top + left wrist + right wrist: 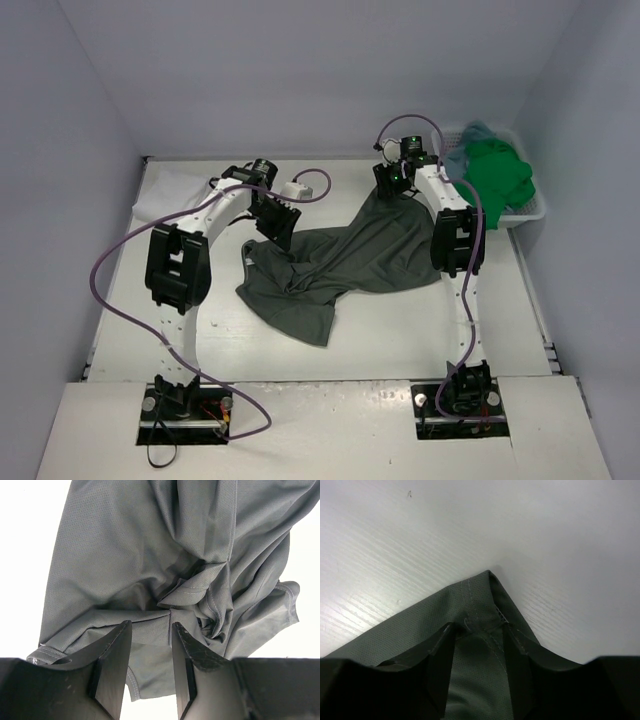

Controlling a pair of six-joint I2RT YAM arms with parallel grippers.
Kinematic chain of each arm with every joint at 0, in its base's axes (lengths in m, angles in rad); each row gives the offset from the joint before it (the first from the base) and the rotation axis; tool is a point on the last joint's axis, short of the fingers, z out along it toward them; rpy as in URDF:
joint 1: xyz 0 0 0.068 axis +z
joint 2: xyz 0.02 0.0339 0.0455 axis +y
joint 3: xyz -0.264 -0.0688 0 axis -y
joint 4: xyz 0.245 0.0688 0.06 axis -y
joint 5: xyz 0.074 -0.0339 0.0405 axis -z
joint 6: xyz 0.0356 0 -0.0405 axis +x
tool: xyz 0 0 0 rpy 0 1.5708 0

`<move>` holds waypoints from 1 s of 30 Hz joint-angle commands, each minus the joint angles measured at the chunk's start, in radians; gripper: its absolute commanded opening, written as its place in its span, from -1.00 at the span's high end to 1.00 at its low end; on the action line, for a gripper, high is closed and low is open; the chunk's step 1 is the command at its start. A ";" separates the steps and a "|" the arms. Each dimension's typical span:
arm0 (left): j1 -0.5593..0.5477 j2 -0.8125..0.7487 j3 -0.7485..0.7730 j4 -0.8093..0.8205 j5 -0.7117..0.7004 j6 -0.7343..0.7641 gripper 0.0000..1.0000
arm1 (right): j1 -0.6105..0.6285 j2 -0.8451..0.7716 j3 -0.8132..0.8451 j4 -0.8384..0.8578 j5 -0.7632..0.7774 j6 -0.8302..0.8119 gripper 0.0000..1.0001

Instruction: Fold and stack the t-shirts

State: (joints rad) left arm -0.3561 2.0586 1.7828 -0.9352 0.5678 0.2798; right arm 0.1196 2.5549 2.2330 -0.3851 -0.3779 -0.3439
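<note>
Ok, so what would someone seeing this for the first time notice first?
A dark grey t-shirt sprawls crumpled across the middle of the white table, with the left pincer open above its left part and the right pincer at its far corner. A bright green t-shirt is heaped in the white basket at the far right corner.

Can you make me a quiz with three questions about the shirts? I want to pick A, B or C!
1. Where is the green shirt? A) on a chair B) in the white basket C) on the floor
2. What colour is the shirt in the middle of the table? A) red B) yellow C) dark grey
3. How does it look? A) neatly folded B) rolled up C) open and wrinkly
Answers: B, green fills the basket; C, the dark grey shirt lies there; C, it is spread out, creased.
</note>
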 commanded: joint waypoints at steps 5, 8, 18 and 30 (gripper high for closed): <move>0.000 -0.071 -0.009 0.016 0.021 -0.001 0.36 | 0.006 0.004 0.020 0.011 -0.033 -0.006 0.27; 0.000 -0.075 -0.013 0.018 0.020 0.001 0.36 | 0.006 0.001 0.014 0.014 -0.032 -0.003 0.84; -0.004 -0.069 -0.006 0.019 0.029 -0.011 0.36 | 0.005 -0.087 -0.098 0.063 0.013 0.002 0.94; -0.115 -0.075 -0.060 0.081 0.066 -0.013 0.36 | 0.003 -0.110 -0.139 0.081 0.037 0.010 1.00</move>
State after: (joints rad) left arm -0.4099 2.0552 1.7348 -0.8814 0.6014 0.2718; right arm 0.1196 2.5072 2.1166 -0.2726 -0.3714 -0.3405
